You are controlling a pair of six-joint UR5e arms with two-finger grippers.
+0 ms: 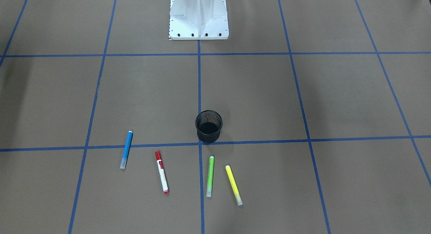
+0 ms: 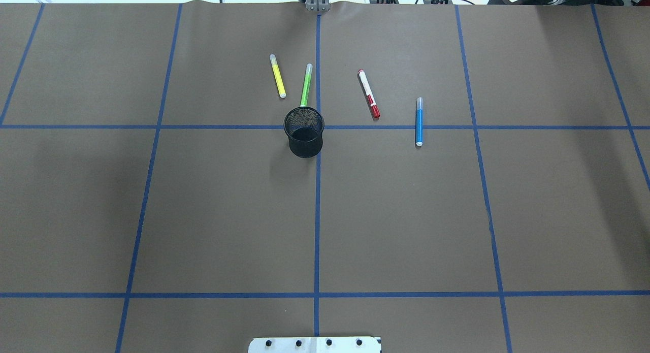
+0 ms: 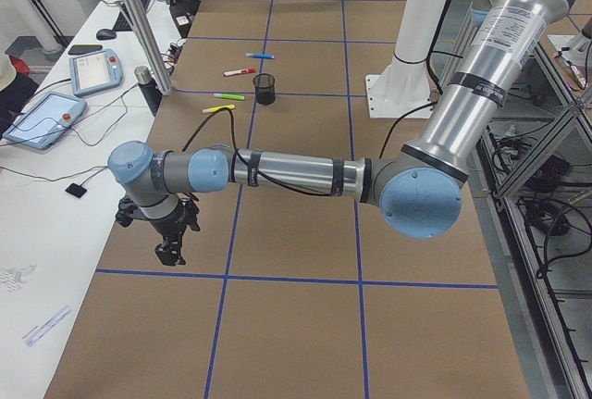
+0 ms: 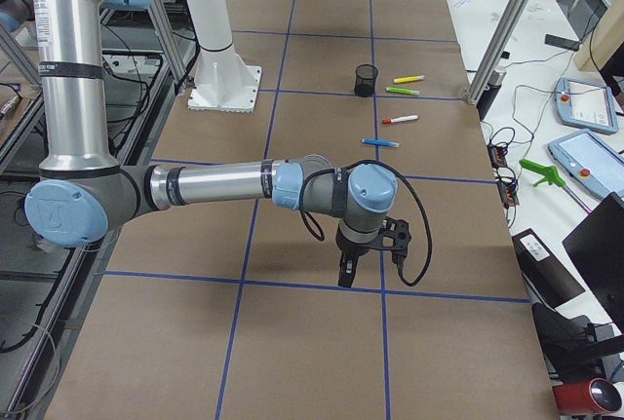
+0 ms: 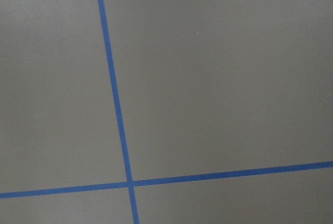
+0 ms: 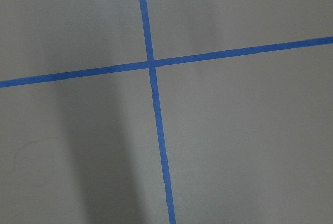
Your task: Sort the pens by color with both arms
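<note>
Four pens lie on the brown table around the black mesh cup [image 2: 304, 132]. In the overhead view the yellow pen [image 2: 277, 76] and the lime green pen [image 2: 305, 85] lie left of the centre line. The white pen with a red cap [image 2: 369, 94] and the blue pen [image 2: 419, 121] lie right of it. The green pen's near end is hidden behind the cup. My left gripper [image 3: 169, 253] hangs over the table's left end, far from the pens. My right gripper [image 4: 343, 274] hangs over the right end. Both show only in side views, and they are open.
Blue tape lines [image 2: 317, 200] divide the table into squares. The white bolted base pedestal [image 1: 198, 18] stands at the robot's edge. Both wrist views show only brown table and tape crossings [image 5: 129, 183]. Tablets and cables lie on a side bench [image 3: 55, 112].
</note>
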